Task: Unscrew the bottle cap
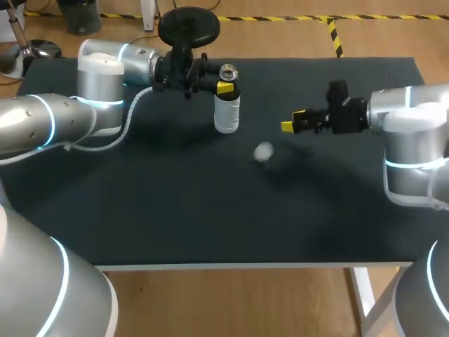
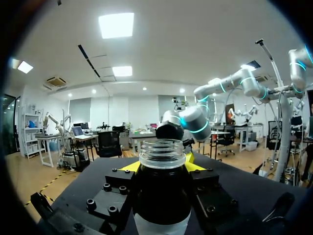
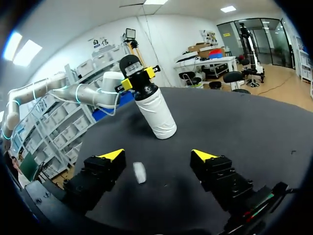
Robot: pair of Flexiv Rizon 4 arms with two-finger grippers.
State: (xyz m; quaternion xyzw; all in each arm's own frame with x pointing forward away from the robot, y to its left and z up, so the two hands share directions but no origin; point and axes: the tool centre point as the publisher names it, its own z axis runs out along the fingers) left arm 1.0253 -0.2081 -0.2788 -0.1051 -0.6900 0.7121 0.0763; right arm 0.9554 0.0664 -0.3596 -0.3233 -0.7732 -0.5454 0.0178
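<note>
A white bottle (image 1: 226, 112) stands upright at the back middle of the black table (image 1: 175, 210), and its threaded mouth (image 2: 162, 152) is bare with no cap on it. My left gripper (image 1: 223, 88) is shut on the bottle's dark neck (image 2: 162, 196), a yellow tip on each side. The small pale cap (image 1: 263, 152) shows as a blur on or just above the table, in front and to the right of the bottle. My right gripper (image 1: 292, 121) stands open to the right of the bottle with nothing in it. In the right wrist view the cap (image 3: 139, 172) shows between the wide-spread fingers (image 3: 113, 155), with the bottle (image 3: 159, 115) ahead.
A round black stool seat (image 1: 188, 24) stands just beyond the table's back edge, behind the left wrist. A white cable (image 1: 130, 119) loops along my left arm. The table's far right edge (image 1: 421, 67) lies behind my right arm.
</note>
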